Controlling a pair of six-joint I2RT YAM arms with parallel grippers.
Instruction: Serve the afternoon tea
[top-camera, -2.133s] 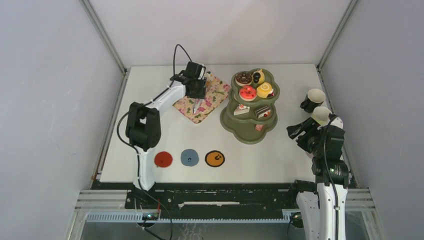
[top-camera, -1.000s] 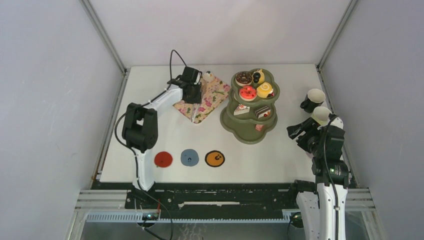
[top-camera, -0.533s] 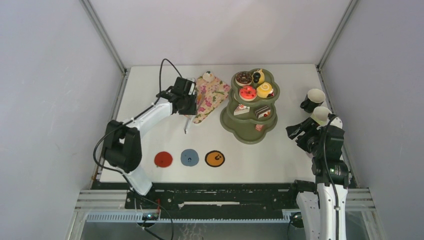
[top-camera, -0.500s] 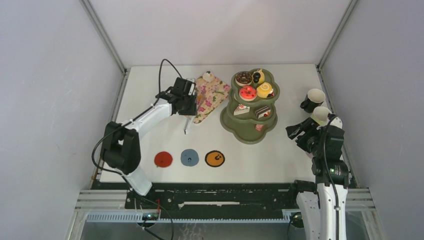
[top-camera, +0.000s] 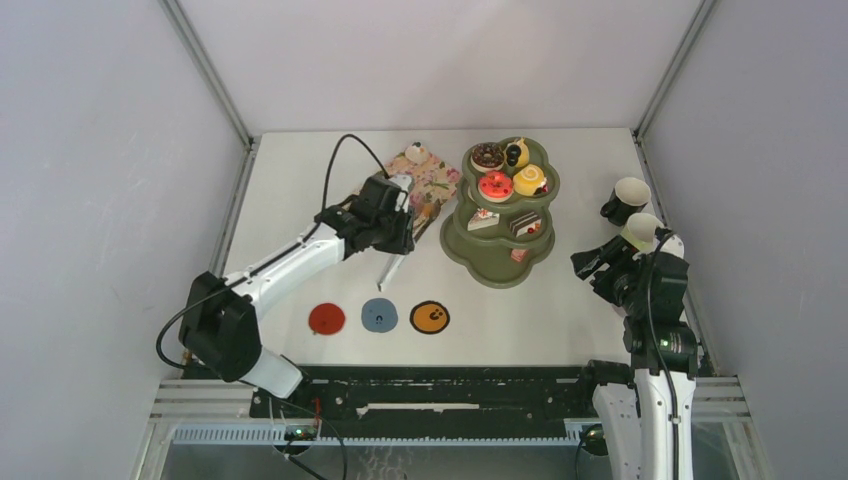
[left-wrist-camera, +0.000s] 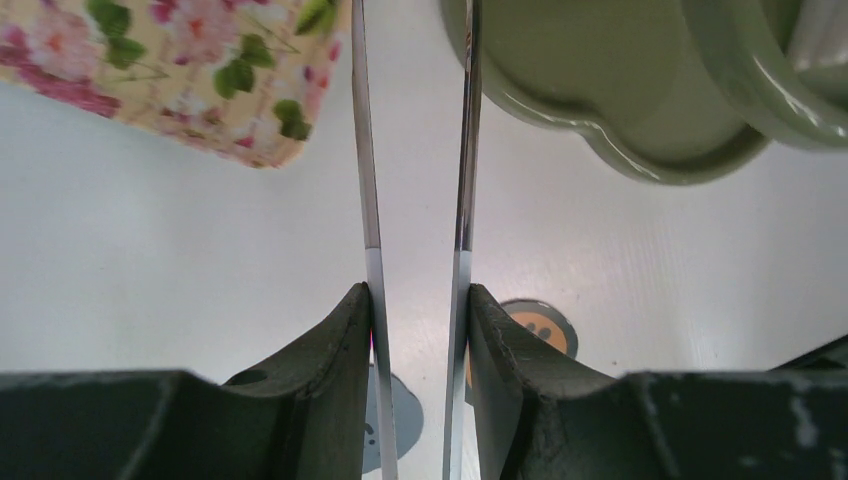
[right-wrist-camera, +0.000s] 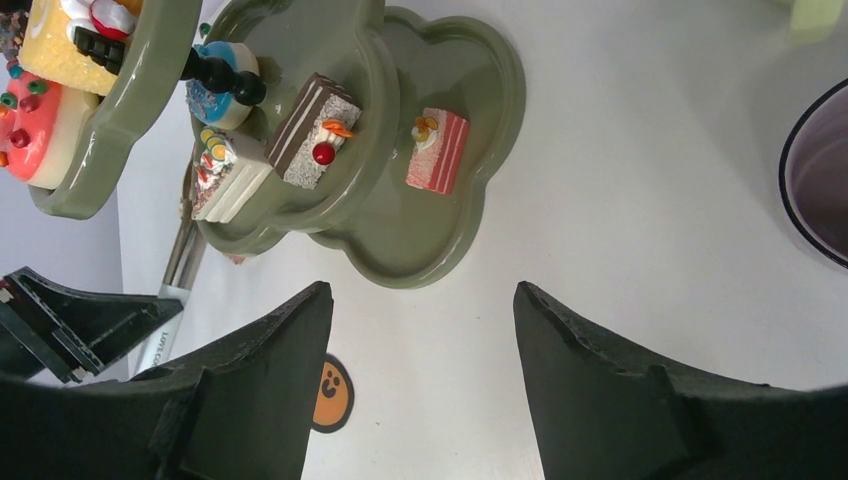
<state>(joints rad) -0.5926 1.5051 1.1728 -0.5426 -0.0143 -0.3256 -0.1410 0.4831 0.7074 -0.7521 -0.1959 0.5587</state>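
just left of the stand (top-camera: 485, 268), our left gripper (top-camera: 394, 236) clamps the tongs (top-camera: 389, 270), presumably for lifting cakes (right-wrist-camera: 437, 150); our right gripper (right-wrist-camera: 420, 300) gapes empty.

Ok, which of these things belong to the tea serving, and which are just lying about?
Job: green tiered stand, toy cakes and donuts, mugs, floral tray, tongs in left gripper.
Lying about: red coaster, blue coaster, orange coaster.

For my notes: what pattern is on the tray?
Tray: pink flowers, green leaves; left wrist view.
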